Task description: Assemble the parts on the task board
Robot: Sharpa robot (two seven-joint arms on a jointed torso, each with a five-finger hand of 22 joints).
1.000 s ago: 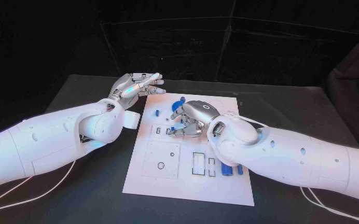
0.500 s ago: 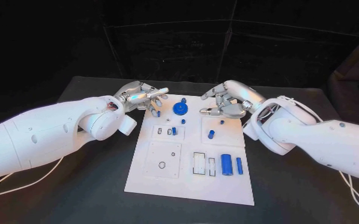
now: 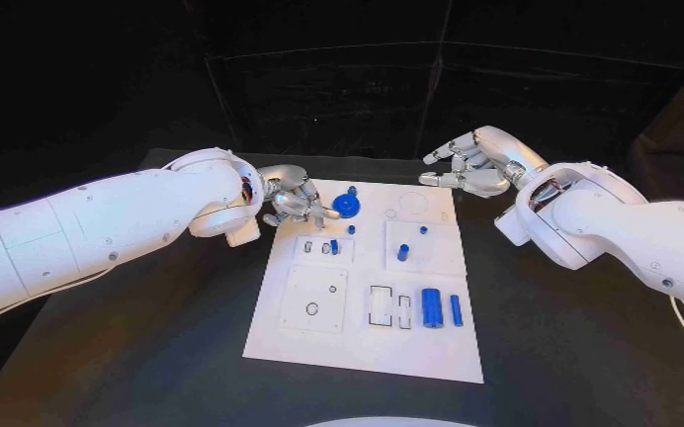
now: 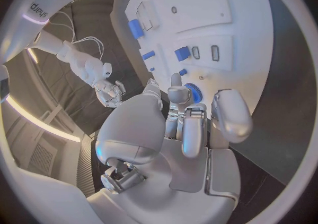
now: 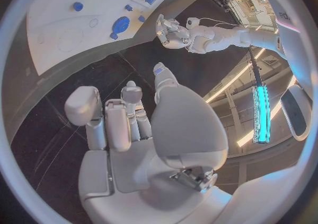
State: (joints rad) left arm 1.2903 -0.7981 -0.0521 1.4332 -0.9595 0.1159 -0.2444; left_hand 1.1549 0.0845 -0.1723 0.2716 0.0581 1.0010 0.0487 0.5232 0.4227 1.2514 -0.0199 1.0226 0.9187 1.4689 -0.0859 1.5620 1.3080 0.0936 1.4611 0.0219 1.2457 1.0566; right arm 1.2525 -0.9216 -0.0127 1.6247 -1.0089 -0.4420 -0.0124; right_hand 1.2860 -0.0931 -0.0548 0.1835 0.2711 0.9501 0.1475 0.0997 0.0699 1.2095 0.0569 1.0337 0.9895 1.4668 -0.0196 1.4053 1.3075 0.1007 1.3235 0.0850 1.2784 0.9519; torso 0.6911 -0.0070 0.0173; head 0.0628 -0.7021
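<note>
White task board [image 3: 357, 338] near edge unobstructed, left hand [image 3: 293, 200] grip unclear, right hand [image 3: 477, 168] fingers apart, empty

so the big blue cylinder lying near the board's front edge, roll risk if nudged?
Likely yes: the blue cylinder lies on its side on the flat task board, so a sideways push should roll it. It looks rigid and smooth, so possibly slippery. Probably light.

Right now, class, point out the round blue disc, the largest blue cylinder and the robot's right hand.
round blue disc [image 3: 345, 207]: head view, centre of its top face.
largest blue cylinder [image 3: 431, 308]: head view, middle of its length.
right hand [image 3: 476, 167]: head view, middle of the hand.
</note>
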